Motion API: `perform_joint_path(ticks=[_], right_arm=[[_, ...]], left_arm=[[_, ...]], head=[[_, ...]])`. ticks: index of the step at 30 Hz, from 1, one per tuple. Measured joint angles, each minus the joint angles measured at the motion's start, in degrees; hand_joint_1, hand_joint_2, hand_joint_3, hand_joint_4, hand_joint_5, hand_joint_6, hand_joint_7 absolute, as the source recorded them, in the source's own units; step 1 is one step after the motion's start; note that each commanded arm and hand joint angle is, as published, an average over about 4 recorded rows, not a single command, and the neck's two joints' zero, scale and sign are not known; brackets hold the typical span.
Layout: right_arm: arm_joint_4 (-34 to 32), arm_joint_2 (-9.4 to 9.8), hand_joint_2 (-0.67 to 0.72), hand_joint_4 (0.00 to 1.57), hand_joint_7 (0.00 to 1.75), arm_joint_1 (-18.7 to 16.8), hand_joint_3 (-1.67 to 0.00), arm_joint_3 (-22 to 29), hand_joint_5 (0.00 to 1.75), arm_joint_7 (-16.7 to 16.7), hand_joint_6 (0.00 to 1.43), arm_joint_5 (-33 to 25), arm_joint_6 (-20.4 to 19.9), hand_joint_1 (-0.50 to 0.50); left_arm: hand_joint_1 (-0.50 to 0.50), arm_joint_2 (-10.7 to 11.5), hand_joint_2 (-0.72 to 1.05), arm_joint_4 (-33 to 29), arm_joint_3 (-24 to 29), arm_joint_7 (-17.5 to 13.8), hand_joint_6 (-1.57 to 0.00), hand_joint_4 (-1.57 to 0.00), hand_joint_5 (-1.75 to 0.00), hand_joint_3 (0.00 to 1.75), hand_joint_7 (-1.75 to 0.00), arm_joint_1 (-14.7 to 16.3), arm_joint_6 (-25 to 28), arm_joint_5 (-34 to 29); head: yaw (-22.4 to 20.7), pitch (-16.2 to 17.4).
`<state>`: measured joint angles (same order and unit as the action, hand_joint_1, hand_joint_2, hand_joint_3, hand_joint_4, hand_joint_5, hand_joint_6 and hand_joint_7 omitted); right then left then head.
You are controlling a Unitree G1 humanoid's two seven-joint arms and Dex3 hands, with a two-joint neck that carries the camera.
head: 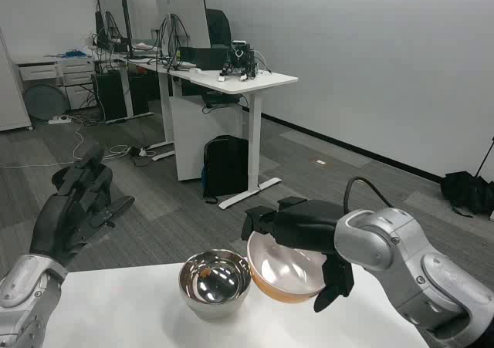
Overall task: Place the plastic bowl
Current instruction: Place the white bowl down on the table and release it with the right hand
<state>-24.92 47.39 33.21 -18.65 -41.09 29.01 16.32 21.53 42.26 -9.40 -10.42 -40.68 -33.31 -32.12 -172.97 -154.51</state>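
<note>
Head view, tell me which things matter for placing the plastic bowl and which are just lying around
Part of the job:
orange plastic bowl, tilted, gripped by the right hand
white table under it

Just lying about:
steel bowl, touching the plastic one
left hand, raised, holding nothing
black backpack on the floor
desk behind

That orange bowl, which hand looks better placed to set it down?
The right hand: it already grips the orange bowl by its rim, tilted beside the steel bowl. The left hand hangs raised off the table's edge, holding nothing.
</note>
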Motion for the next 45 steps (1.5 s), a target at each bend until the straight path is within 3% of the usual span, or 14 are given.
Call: perform_joint_path(ticks=[6, 29, 33, 38, 45], right_arm=[[0.0, -1.06, -0.60, 1.14, 1.12, -2.6, -1.35, 1.6, 1.36, 0.0, 1.26, 0.8, -0.8, -0.43], [-0.1, -1.15, -0.60, 1.15, 1.12, -3.1, -1.35, 1.6, 1.36, 0.0, 1.26, 1.1, -0.8, -0.42], [-0.3, -1.74, -0.60, 1.17, 1.15, -5.9, -1.35, 2.0, 1.36, 0.0, 1.26, 2.0, -0.8, -0.42], [-0.7, -4.10, -0.60, 1.16, 1.19, -12.5, -1.39, 4.0, 1.41, -0.5, 1.23, 5.2, -0.8, -0.42], [-0.9, -7.39, -0.60, 1.17, 1.31, -17.8, -1.49, 5.6, 1.45, -0.8, 1.15, 11.2, -2.4, -0.44]], left_arm=[[-0.50, -0.2, 0.87, 0.7, 0.5, 0.0, -0.07, 0.00, 0.00, 0.09, -0.07, -0.1, -0.2, -0.1], [-0.50, -0.2, 0.87, 0.3, 0.6, 0.0, -0.05, 0.00, 0.00, 0.09, -0.07, 0.1, -0.3, -0.1], [-0.50, -0.2, 0.87, -0.1, 0.9, 0.0, -0.05, 0.00, 0.00, 0.09, -0.07, 0.3, -0.3, -0.1], [-0.50, -0.2, 0.87, -0.5, 1.9, 0.0, -0.05, 0.00, 0.00, 0.09, -0.07, 1.3, -0.4, -0.1], [-0.50, -0.2, 0.87, -0.6, 2.1, 0.1, -0.05, 0.00, 0.00, 0.09, -0.07, 1.4, -0.4, -0.2]], head=[[-0.7, 1.7], [-0.7, 3.3], [-1.1, 4.1], [-0.8, 5.3], [0.5, 7.9]])
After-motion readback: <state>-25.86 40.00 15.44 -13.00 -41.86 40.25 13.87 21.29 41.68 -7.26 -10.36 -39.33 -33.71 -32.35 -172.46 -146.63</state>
